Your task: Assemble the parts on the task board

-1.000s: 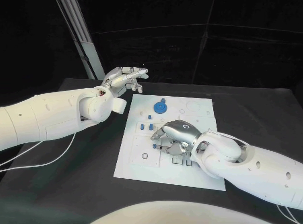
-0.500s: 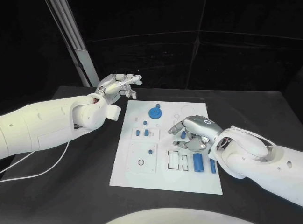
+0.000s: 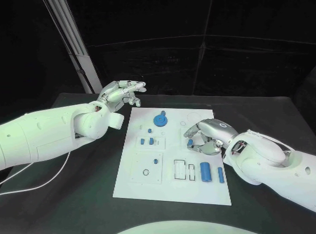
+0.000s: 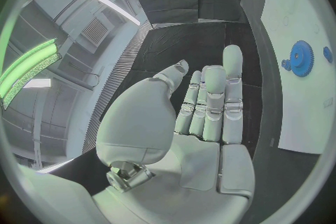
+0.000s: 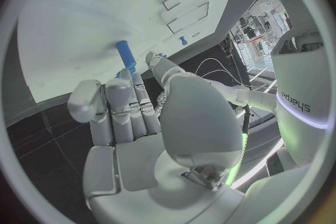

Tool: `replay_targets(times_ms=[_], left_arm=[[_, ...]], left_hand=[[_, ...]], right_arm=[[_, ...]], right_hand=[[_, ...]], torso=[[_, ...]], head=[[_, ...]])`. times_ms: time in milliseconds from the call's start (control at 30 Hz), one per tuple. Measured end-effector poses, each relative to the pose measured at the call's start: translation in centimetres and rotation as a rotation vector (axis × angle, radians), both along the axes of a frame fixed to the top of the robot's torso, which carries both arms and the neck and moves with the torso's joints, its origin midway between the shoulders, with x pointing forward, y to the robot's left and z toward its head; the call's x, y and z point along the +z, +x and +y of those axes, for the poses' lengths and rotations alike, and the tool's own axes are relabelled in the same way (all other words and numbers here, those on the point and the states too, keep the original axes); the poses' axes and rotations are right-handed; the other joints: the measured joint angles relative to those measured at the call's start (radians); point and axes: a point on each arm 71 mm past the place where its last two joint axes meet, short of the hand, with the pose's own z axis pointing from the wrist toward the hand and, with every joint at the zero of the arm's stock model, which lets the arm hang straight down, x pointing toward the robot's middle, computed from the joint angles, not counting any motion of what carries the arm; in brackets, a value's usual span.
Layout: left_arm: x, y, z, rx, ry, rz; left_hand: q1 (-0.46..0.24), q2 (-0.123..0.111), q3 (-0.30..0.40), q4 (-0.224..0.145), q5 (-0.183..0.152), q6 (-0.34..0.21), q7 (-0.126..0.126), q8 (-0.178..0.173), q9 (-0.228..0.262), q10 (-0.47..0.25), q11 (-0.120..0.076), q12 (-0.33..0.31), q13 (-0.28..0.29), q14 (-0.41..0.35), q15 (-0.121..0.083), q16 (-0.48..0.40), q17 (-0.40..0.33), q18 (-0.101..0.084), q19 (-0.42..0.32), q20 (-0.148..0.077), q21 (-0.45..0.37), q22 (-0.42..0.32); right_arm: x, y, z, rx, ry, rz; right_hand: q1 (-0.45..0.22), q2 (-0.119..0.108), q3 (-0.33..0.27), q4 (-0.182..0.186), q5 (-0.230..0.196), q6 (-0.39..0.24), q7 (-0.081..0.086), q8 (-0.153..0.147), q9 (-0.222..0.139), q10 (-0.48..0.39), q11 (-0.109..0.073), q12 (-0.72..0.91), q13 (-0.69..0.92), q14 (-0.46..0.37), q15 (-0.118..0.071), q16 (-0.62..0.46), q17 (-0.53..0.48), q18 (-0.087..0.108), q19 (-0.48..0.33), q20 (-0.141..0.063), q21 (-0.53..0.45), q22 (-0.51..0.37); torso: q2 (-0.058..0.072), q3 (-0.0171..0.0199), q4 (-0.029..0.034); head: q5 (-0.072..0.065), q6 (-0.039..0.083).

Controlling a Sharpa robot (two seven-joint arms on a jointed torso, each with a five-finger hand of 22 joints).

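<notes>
Head view first: your right hand (image 3: 208, 134) sits over the right side of the task board (image 3: 173, 187), fingers curled in around a small blue peg (image 3: 190, 143) at its fingertips. It doesn't look pinched, so don't treat it as held. The left hand (image 3: 120, 93) hangs off the board's 11 o'clock corner above the tabletop (image 3: 87, 195), fingers loosely bent, nothing in them. The blue gear (image 3: 160, 119) sits near 12 o'clock on the board, two blue cylinders (image 3: 212, 173) lie at about 4 o'clock, and small pegs stand left of centre.

Left wrist view: the left hand's fingers (image 4: 210, 101) are fairly straight and close together, empty, with the gear (image 4: 301, 58) well off to the side. Leave that hand parked.

Right wrist view: the peg (image 5: 126, 56) stands past the right hand's fingertips (image 5: 119, 89) on the board. My guess is you're about to grasp it, so pinch it first, keep it square to the board, find the hole, then press down gently without twisting.
</notes>
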Motion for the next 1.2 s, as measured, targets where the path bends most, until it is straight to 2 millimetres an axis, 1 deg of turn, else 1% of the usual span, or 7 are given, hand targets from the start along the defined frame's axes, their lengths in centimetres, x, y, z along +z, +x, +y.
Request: replay_targets(times_ms=[167, 333, 400, 567, 800, 967, 1200], left_arm=[[-0.03, -0.01, -0.01, -0.001, 0.0, 0.001], [-0.04, -0.01, 0.0, -0.002, 0.0, 0.001], [-0.05, -0.01, 0.0, -0.002, 0.0, 0.001], [-0.05, -0.01, 0.0, -0.003, -0.001, 0.002], [-0.07, -0.02, -0.02, -0.005, -0.001, 0.003], [-0.08, -0.02, -0.01, -0.005, -0.001, 0.004], [-0.09, -0.02, -0.01, -0.006, 0.0, 0.005]], left_hand=[[0.0, 0.0, 0.0, 0.0, 0.0, 0.0, 0.0, 0.0, 0.0, 0.0, 0.0, 0.0, 0.0, 0.0, 0.0, 0.0, 0.0, 0.0, 0.0, 0.0, 0.0, 0.0], [0.0, 0.0, 0.0, 0.0, 0.0, 0.0, 0.0, 0.0, 0.0, 0.0, 0.0, 0.0, 0.0, 0.0, 0.0, 0.0, 0.0, 0.0, 0.0, 0.0, 0.0, 0.0], [0.0, 0.0, 0.0, 0.0, 0.0, 0.0, 0.0, 0.0, 0.0, 0.0, 0.0, 0.0, 0.0, 0.0, 0.0, 0.0, 0.0, 0.0, 0.0, 0.0, 0.0, 0.0], [0.0, 0.0, 0.0, 0.0, 0.0, 0.0, 0.0, 0.0, 0.0, 0.0, 0.0, 0.0, 0.0, 0.0, 0.0, 0.0, 0.0, 0.0, 0.0, 0.0, 0.0, 0.0], [0.0, 0.0, -0.003, -0.003, 0.0, 0.0, 0.0, 0.0, 0.0, 0.0, 0.0, 0.0, 0.0, -0.004, -0.004, 0.0, -0.002, 0.0, 0.0, 0.0, 0.0, -0.001], [0.0, 0.0, -0.003, -0.003, 0.0, 0.0, 0.0, 0.0, 0.0, 0.0, 0.0, 0.0, 0.0, -0.004, -0.004, 0.0, -0.002, 0.0, 0.0, 0.0, 0.0, -0.001], [0.0, 0.0, -0.003, -0.003, 0.0, 0.0, 0.0, 0.0, 0.0, 0.0, 0.0, 0.0, 0.0, -0.004, -0.004, 0.0, -0.002, 0.0, 0.0, 0.0, 0.0, -0.001]], right_arm=[[-0.12, 0.13, -0.03, -0.008, -0.013, 0.001], [-0.24, 0.25, -0.06, -0.013, -0.026, 0.003], [-0.3, 0.28, -0.09, -0.015, -0.033, 0.004], [-0.37, 0.28, -0.01, -0.014, -0.047, 0.007], [-0.47, 0.27, 0.04, -0.014, -0.067, 0.012], [-0.52, 0.25, 0.14, -0.012, -0.077, 0.015], [-0.58, 0.29, 0.31, -0.011, -0.084, 0.016]], right_hand=[[0.015, 0.014, -0.003, -0.003, 0.0, 0.0, 0.0, 0.0, 0.0, -0.005, -0.002, 0.0, 0.0, 0.0, 0.0, 0.0, -0.001, 0.0, 0.0, 0.0, 0.0, -0.001], [0.037, 0.031, -0.002, -0.003, 0.0, 0.009, -0.009, 0.0, 0.0, -0.005, -0.002, 0.006, 0.0, 0.0, 0.0, 0.0, -0.003, 0.0, 0.0, 0.0, 0.0, -0.001], [0.045, 0.037, 0.009, -0.005, -0.001, 0.02, -0.015, 0.0, 0.002, 0.003, -0.01, 0.017, 0.0, 0.0, 0.0, 0.003, -0.002, 0.0, 0.002, -0.002, 0.0, 0.0], [0.058, 0.049, 0.036, -0.004, -0.009, 0.046, -0.013, 0.006, 0.004, 0.039, -0.013, 0.031, 0.0, 0.005, -0.006, 0.026, 0.024, 0.0, 0.01, -0.011, 0.011, 0.024], [0.058, 0.049, 0.052, -0.001, -0.012, 0.069, -0.015, 0.011, 0.006, 0.062, -0.018, 0.036, 0.0, 0.009, -0.009, 0.037, 0.033, 0.0, 0.017, -0.011, 0.016, 0.032], [0.062, 0.045, 0.066, -0.001, -0.012, 0.084, -0.016, 0.011, 0.007, 0.08, -0.022, 0.036, 0.0, 0.009, -0.009, 0.046, 0.044, 0.0, 0.023, -0.016, 0.02, 0.043], [0.062, 0.045, 0.076, -0.001, -0.015, 0.094, -0.019, 0.015, 0.007, 0.089, -0.024, 0.036, 0.0, 0.013, -0.013, 0.052, 0.052, 0.0, 0.025, -0.019, 0.024, 0.05]], torso=[[0.0, -0.0003, 0.0001], [0.001, -0.0006, 0.0005], [0.001, -0.0006, 0.0005], [0.001, -0.0005, 0.0006], [0.0, -0.0001, 0.0002], [0.0, 0.0, -0.0001], [0.0, 0.0, -0.0006]], head=[[0.0, 0.001], [0.0, -0.001], [-0.001, -0.001], [-0.001, -0.002], [-0.002, -0.006], [0.003, -0.011], [0.004, -0.013]])
